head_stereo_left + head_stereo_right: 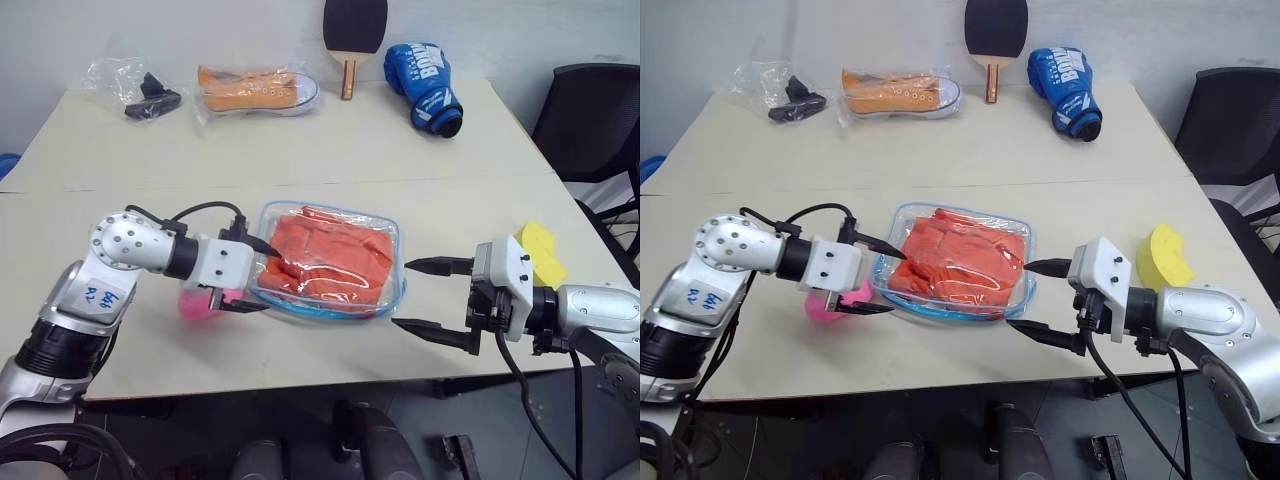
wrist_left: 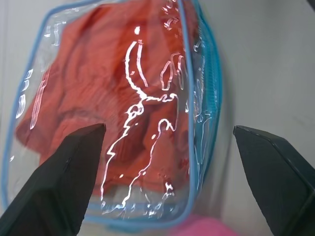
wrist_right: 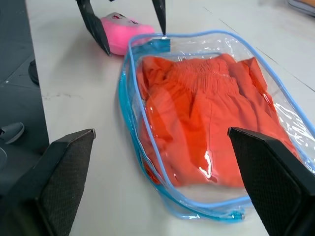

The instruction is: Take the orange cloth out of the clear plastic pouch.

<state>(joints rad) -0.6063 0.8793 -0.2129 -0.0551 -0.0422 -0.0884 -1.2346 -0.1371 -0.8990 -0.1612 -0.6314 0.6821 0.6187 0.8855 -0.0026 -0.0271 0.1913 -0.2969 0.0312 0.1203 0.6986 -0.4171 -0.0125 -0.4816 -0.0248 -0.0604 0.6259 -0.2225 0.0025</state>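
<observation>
I see the pouch [image 1: 330,262] lying flat on the table [image 1: 330,150] with the cloth [image 1: 330,255] inside. My left gripper [image 1: 252,275] spreads wide at its left end; my right gripper [image 1: 432,296] gapes just beside its right end, holding nothing.

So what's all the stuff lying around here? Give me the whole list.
clear plastic pouch: one, transparent with light blue trim, near middle of the table, between the two grippers.
orange cloth: one, bright orange, folded inside the pouch.
pink object: one, pink, beside the pouch, under the left gripper.
yellow sponge: one, yellow, near right table edge.
orange sneaker: one, orange with white sole, far side, in clear wrap.
wrinkly clear bag: one, holding a black item, far left corner.
paddle: one, black with wooden handle, far edge.
boxing glove: one, blue, far right.
table: one, beige.
office chair: one, black, right.
left gripper: black fingers, open.
right gripper: black fingers, open.
</observation>
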